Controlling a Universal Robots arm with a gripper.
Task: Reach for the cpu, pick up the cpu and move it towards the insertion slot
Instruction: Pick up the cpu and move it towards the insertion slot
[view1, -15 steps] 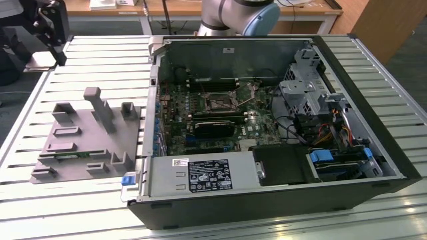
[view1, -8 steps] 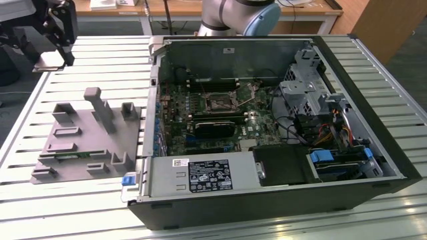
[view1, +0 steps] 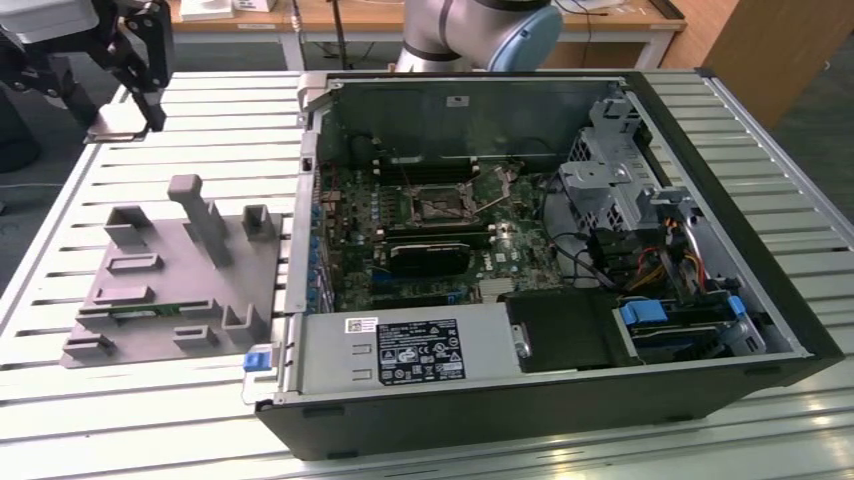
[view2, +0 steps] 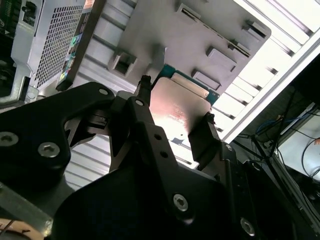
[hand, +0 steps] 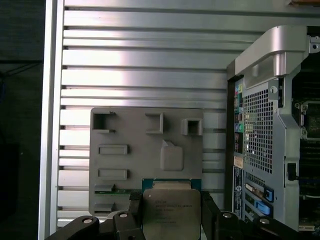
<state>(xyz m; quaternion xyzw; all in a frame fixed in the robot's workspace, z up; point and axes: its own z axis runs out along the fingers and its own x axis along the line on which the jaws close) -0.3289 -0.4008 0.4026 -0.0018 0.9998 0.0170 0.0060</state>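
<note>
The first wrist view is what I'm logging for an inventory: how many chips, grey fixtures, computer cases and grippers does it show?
Chips: 1, the cpu, held between the gripper fingers.
Grey fixtures: 1, the fixture on the slatted table.
Computer cases: 1, the case.
Grippers: 1.
Total: 4.

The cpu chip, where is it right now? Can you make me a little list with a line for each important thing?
cpu: held between the gripper's fingers, silvery top showing, in both wrist views
gripper: shut on the cpu, up above the grey fixture
grey fixture: lies on the slatted table, at the exterior view's left of the computer case
insertion slot: square socket on the board inside the open case, no chip in it
computer case: lying open on the table
</note>
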